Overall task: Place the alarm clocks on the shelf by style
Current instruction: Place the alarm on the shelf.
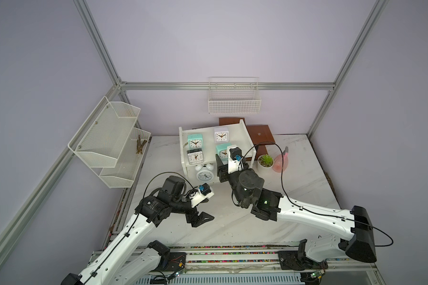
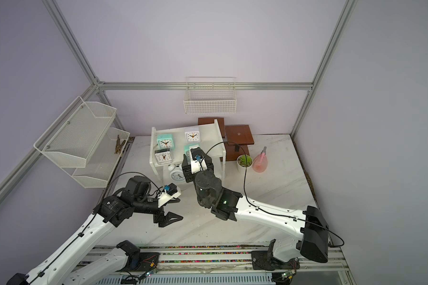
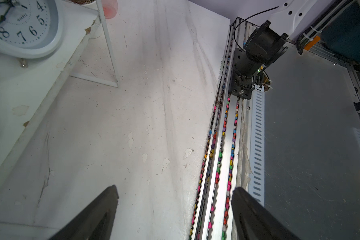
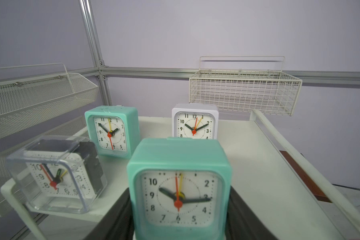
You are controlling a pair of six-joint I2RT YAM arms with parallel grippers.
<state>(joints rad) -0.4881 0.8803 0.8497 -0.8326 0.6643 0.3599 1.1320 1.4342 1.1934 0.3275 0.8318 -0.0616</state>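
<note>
The white shelf (image 1: pixel 235 130) holds three square alarm clocks on its top board: a mint green one (image 4: pixel 112 128), a white one (image 4: pixel 195 124) and a clear-cased, dark-backed one (image 4: pixel 56 176). My right gripper (image 4: pixel 180 192) is shut on a second mint green clock (image 4: pixel 179 166) at the front of that board, one finger on each side. A round white twin-bell clock (image 1: pixel 204 173) stands on the lower tier. My left gripper (image 3: pixel 175 190) hangs open and empty over the table, in front of the shelf.
A white mesh wall rack (image 1: pixel 109 140) hangs at the left and a wire basket (image 1: pixel 234 98) on the back wall. Brown wooden blocks (image 1: pixel 260 134), a potted plant (image 1: pixel 265 162) and a pink spray bottle (image 1: pixel 281 161) stand right of the shelf.
</note>
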